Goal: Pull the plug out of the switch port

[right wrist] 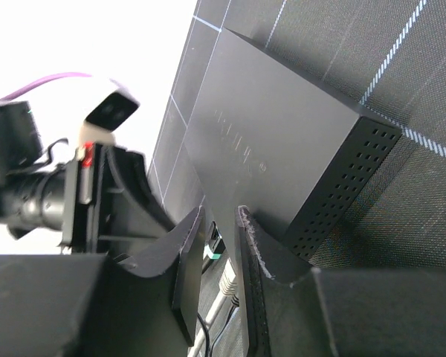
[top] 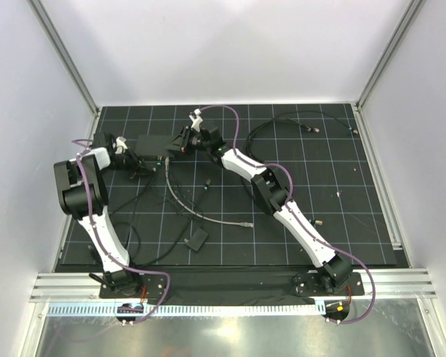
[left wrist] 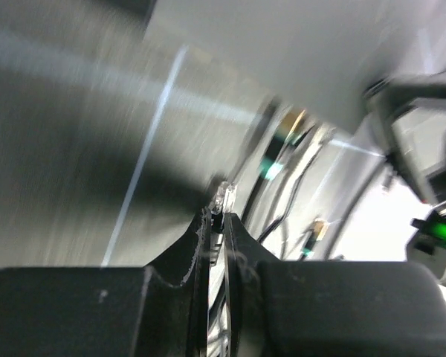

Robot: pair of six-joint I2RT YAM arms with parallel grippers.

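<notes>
The switch is a flat dark-grey box at the back left of the mat. My right gripper is at its right end. In the right wrist view the fingers are parted over the edge of the switch, above a white plug and a green-banded cable plug. My left gripper is at the switch's left front. In the blurred left wrist view its jaws are nearly closed on a small clear plug. Whether that plug sits in a port I cannot tell.
A grey cable runs from the switch's front edge to a loose end mid-mat. A small black block lies near the front. Black cables loop at the back right. White walls stand on three sides.
</notes>
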